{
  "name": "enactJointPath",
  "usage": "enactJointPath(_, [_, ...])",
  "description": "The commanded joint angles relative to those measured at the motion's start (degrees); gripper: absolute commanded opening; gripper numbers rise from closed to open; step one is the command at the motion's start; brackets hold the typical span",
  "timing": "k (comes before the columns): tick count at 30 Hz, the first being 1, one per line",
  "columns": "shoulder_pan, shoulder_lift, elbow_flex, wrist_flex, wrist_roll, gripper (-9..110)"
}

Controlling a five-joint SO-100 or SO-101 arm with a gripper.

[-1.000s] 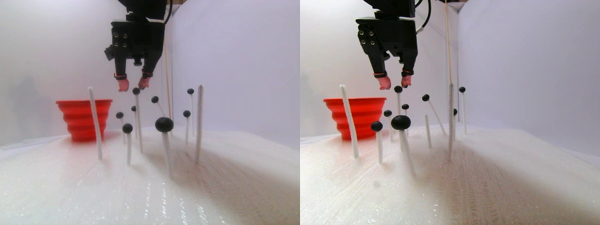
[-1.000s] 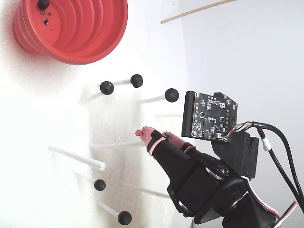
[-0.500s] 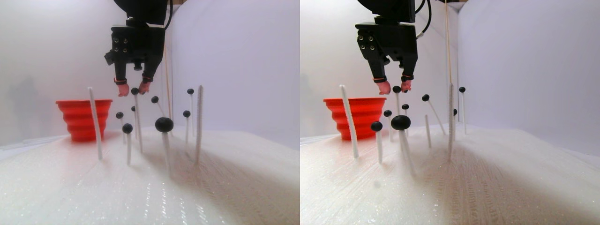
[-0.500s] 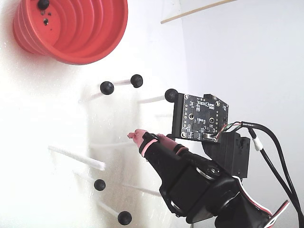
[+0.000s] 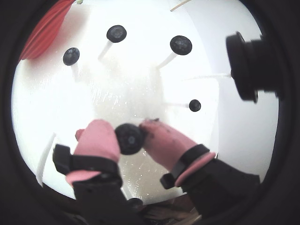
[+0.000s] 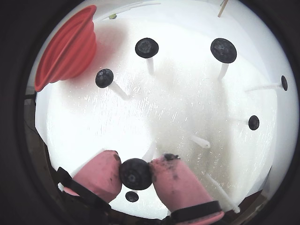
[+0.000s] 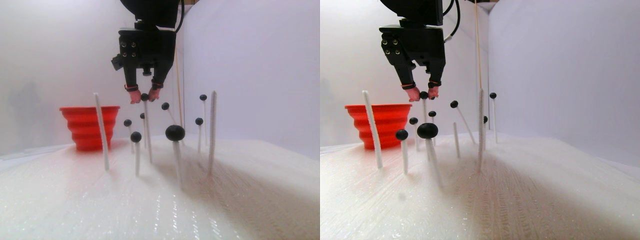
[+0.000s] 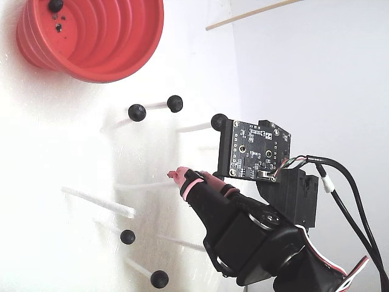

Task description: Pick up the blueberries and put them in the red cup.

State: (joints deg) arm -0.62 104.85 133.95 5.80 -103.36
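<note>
Pink-tipped gripper (image 5: 130,136) clamped on a single blueberry (image 5: 129,138), one pad pressed to each side of the black ball, seen from above in both wrist views. Same pinch in the other wrist view (image 6: 136,171), berry (image 6: 135,173) wedged tight between the fingertips (image 6: 101,176). From the stereo pair view, held berry (image 7: 144,97) at the top of its thin white stick (image 7: 148,130), high above the white foam table (image 7: 160,200), with the gripper (image 7: 144,95) hanging straight down over it. Other blueberries (image 6: 146,47) perched on their own sticks nearby, several between the gripper and the red cup (image 6: 65,49). Cup standing upright toward the back left of the stereo pair view (image 7: 90,127), well apart from the held berry. In the fixed view, cup (image 8: 121,42) at upper left with one black ball (image 8: 55,5) lying inside (small dark holes just beside it in the base).
</note>
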Motion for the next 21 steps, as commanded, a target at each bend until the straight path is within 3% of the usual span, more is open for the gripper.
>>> enactJointPath(1, [0.5, 1.1, -1.1, -1.1, -0.4, 10])
enactJointPath(21, [-1.1, 9.0, -1.1, 3.3, -0.2, 9])
